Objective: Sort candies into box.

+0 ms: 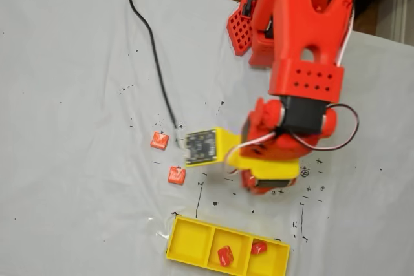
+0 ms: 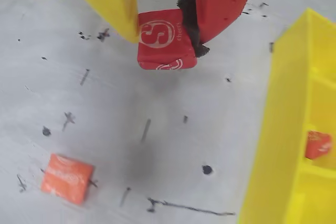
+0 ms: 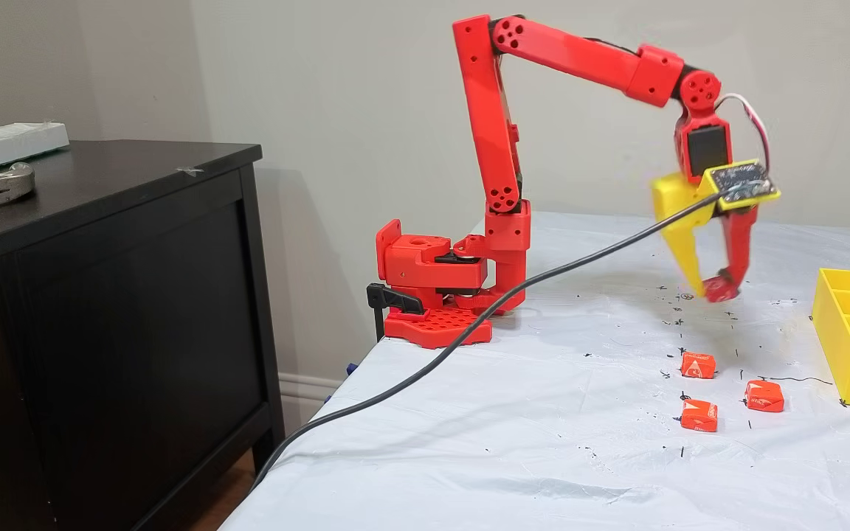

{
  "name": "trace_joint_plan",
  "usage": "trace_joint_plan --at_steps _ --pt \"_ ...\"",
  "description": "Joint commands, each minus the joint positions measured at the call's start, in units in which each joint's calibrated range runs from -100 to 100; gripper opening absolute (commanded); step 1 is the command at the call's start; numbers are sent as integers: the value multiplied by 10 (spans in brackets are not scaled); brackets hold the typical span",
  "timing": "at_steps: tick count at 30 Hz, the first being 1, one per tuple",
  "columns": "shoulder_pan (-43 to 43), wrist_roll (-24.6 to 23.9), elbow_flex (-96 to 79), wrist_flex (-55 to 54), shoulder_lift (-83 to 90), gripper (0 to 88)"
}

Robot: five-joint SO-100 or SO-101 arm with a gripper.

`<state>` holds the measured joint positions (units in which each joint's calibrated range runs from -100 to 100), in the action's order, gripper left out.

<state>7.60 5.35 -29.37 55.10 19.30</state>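
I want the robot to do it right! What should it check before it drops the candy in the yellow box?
1. Candy pinched in the end effector: ok.
2. Candy lifted off the table: ok.
3. End effector over the box: not ok, it hangs beside it.
4. Compartment with room: ok, the left one in a fixed view is empty.
5. Cable clear of the box: ok.

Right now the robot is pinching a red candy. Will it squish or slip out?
The candy probably gives a little: in the wrist view its wrapper looks soft and puffy between the yellow and red fingers. It seems light, hanging above the table from two sides alone. A slip looks unlikely, since the dark fuzzy pad on the red finger should add grip.
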Motion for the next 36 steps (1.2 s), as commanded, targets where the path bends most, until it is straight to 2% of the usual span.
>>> trace_joint_plan --at_steps 1,7,21,36 --pt "-24 3 159 0 -9 1" --pt "-71 6 322 18 -116 1" --pt "-105 13 462 37 -236 1" --pt "-119 15 501 33 -284 1"
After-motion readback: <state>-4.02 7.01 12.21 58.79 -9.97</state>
